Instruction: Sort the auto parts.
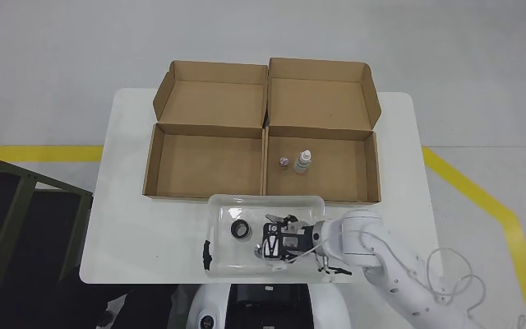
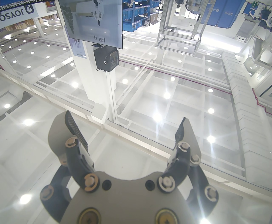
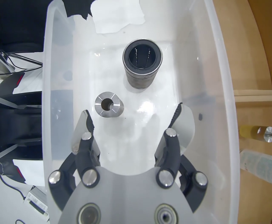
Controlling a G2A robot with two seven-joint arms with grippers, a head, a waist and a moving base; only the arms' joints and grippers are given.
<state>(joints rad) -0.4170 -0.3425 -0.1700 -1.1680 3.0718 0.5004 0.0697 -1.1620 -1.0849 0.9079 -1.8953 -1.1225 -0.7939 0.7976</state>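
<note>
Mirrored logo print on hall banner, blue panel, screen.

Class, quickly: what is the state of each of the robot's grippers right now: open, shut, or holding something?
Left gripper: open, holding nothing.
Right gripper: open, holding nothing, over the clear bin.

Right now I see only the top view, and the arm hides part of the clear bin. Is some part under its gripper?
Observer: Yes. The right wrist view shows a small silver sleeve standing on end, close to one finger of the open right gripper, not gripped.
Operator: Is the black ring flat?
Observer: No, the black bearing is a tall upright cylinder with a hollow bore.
Operator: And the left gripper?
Observer: The left gripper is open, empty, pointing at the ceiling.
</note>
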